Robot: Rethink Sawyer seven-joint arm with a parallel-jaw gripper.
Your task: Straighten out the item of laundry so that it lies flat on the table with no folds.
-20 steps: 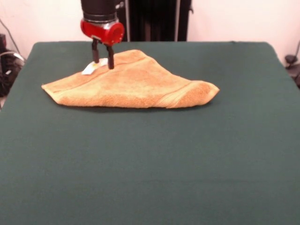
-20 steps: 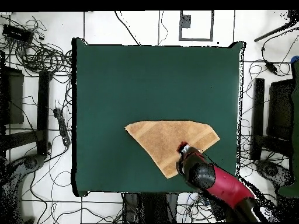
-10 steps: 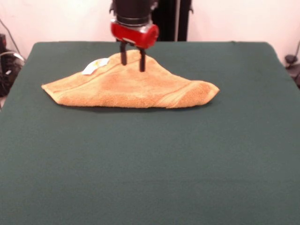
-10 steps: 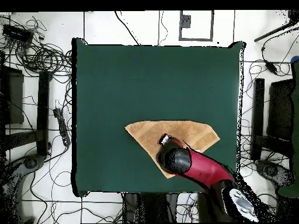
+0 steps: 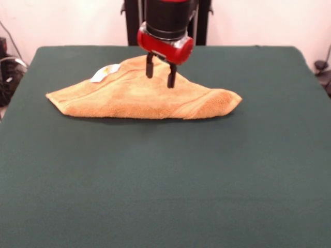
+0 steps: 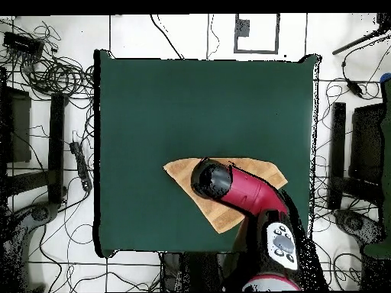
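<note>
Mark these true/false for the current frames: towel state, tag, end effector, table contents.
1. The towel lies fully flat with no folds. False: it is folded over into a roughly triangular shape, with a doubled, rounded edge at its picture-right end in the front view.
2. The end effector is open, over the towel's far part. True.
3. The end effector is clamped on the white tag. False: the tag lies apart from it, toward picture-left in the front view.
4. The towel sits on the half of the table nearer the robot's base. True.
5. A second cloth lies on the table. False: only the one towel shows.
</note>
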